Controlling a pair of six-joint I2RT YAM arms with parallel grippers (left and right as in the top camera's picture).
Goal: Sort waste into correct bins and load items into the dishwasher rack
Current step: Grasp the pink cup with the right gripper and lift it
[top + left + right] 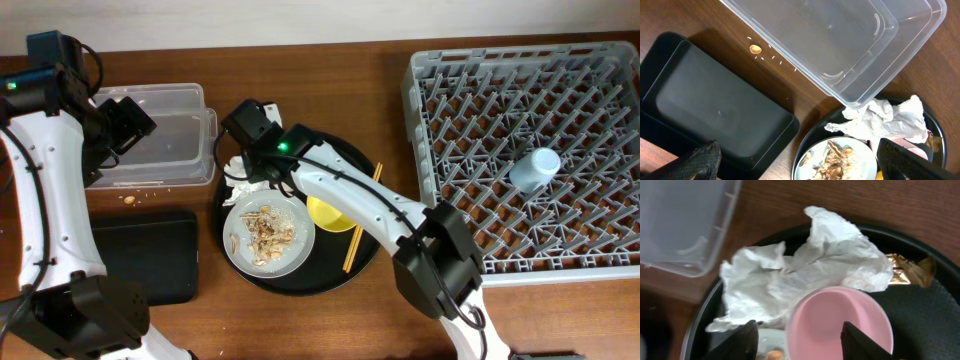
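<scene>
My right gripper (258, 168) (800, 340) is open, low over the back left of the round black tray. The pink cup (837, 325) stands upright with its left rim between the fingers and the right finger over its mouth. Crumpled white tissue (805, 275) (238, 188) (885, 117) lies against the cup, and the gold-brown wrapper (907, 270) lies behind it. The pale-grey plate (268, 235) (840, 160) holds the food scraps. The yellow bowl (330, 212) and chopsticks (362, 222) lie to its right. The light-blue cup (535, 168) stands in the grey rack (600, 70). My left gripper (122, 125) (800, 165) is open and empty above the table between the two bins.
The clear tub (165, 135) (840, 45) sits at the back left, with the shallow black tray (145, 255) (715, 110) in front of it. Crumbs (755, 48) lie on the table between them. The round black tray (350, 270) sits in the middle, under the right arm.
</scene>
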